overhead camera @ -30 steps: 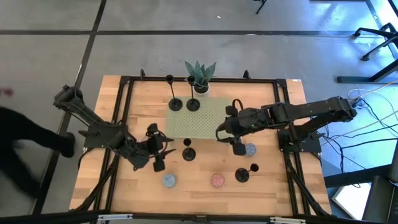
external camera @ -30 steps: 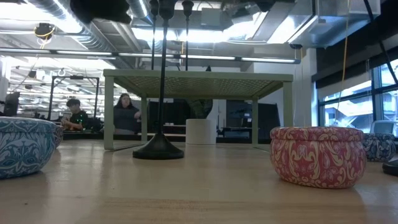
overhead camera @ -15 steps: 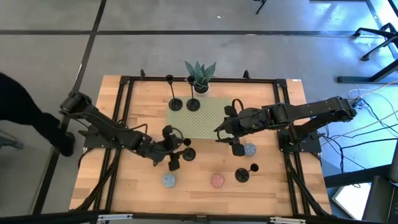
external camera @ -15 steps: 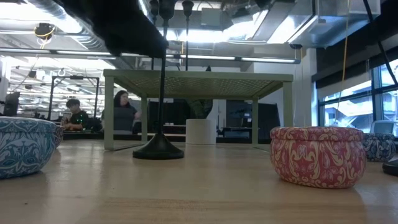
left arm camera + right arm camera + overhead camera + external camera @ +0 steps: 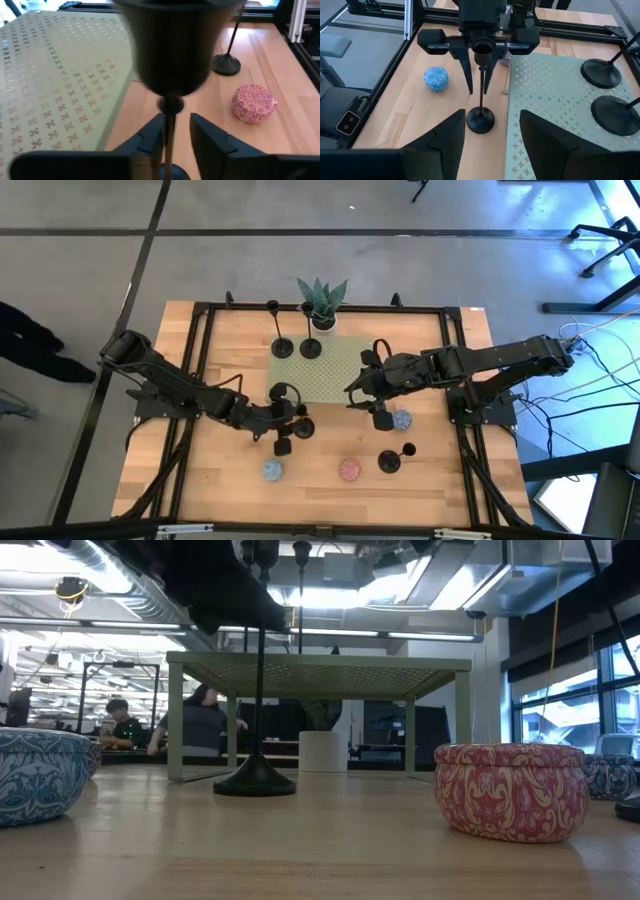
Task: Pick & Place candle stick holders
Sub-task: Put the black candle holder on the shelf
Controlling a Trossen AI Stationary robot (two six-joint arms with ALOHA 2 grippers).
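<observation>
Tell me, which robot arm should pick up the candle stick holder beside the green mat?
The left. Its end effector already has its fingers on either side of that holder's thin stem. The right end effector hangs above the green mat, farther off.

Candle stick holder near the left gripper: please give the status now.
Left gripper astride the candle stick holder stem, not clearly clamped. Holder upright on the wood beside the green perforated stand. Right gripper open, waiting over the stand. Nothing blocking.

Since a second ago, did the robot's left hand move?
Yes. In the high view the left hand has slid across the table toward the green mat, and now straddles the stem of the candle stick holder beside it.
</observation>
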